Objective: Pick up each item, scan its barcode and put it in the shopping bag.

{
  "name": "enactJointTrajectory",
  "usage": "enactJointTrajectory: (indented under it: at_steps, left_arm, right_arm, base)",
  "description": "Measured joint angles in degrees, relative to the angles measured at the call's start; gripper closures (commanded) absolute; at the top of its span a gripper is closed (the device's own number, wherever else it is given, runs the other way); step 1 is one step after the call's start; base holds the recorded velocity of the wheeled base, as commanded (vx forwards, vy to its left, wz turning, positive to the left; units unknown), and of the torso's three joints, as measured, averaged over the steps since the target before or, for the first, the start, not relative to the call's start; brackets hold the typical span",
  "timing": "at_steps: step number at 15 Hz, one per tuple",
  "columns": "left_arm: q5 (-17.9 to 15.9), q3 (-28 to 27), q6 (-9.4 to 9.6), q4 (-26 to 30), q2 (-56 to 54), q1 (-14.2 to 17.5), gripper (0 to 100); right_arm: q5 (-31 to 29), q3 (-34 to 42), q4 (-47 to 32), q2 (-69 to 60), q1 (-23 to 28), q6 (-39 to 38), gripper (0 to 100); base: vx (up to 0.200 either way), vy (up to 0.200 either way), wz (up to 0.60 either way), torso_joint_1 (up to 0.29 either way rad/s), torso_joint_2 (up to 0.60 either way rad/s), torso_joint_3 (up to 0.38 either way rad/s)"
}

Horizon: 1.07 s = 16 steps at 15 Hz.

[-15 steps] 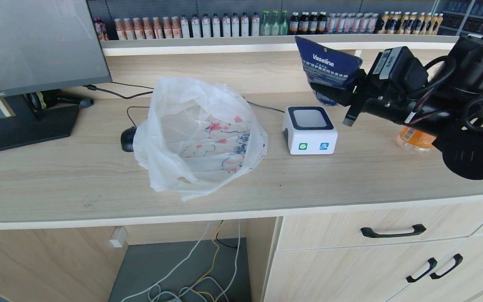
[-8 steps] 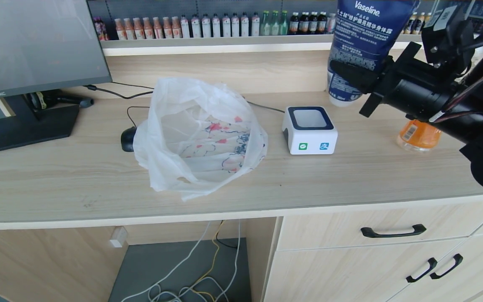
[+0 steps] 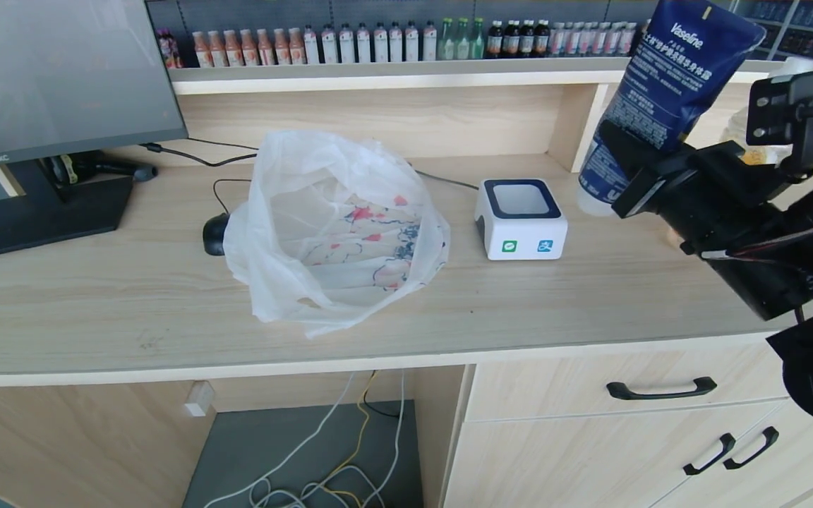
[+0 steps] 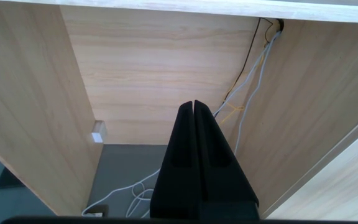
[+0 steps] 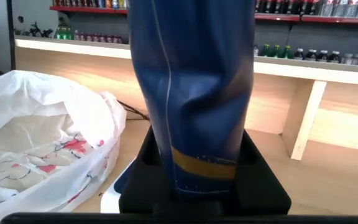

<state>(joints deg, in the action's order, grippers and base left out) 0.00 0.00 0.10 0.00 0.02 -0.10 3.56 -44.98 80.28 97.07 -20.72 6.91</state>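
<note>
Aloft, right claw (image 3: 618,164) pinching blue tube (image 3: 667,77) near scanner (image 3: 521,219), left claw (image 4: 194,115) pressed together under counter (image 3: 96,303).

A shop checkout is shown. A pale wooden counter (image 3: 590,296) carries a small white scanner box (image 3: 521,219), a monitor (image 3: 61,70) on a black stand and an open plastic shopping bag (image 3: 336,226). Behind it, long rows of bottled drinks (image 3: 406,42) are lined up on a display shelf (image 3: 378,68), and drawers (image 3: 660,388) with black handles are fitted below.
</note>
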Motion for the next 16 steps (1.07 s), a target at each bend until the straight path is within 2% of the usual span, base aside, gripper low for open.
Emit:
enactJointTrajectory:
  at_steps: [2,8,12,16]
  left_arm:
    - [0.0,0.0,0.0,0.02,0.0,0.0,100]
    - [0.0,0.0,0.09,0.0,0.0,0.0,100]
    - [0.0,0.0,0.06,0.05,0.0,0.0,100]
    - [0.0,0.0,-0.52,0.02,0.0,0.0,100]
  right_arm:
    - [-2.3,1.66,1.89,-0.27,-1.07,-1.01,100]
    - [-2.66,1.96,4.08,-2.29,-1.21,-1.17,100]
    - [-2.61,1.5,4.55,-2.8,1.11,-1.96,100]
    - [-2.45,1.44,4.68,-2.67,2.1,-2.46,100]
  base:
    - [0.0,0.0,0.0,0.0,0.0,0.0]
    - [0.0,0.0,0.0,0.0,0.0,0.0]
    - [0.0,0.0,0.0,0.0,0.0,0.0]
    - [0.0,0.2,0.0,0.001,0.0,0.001]
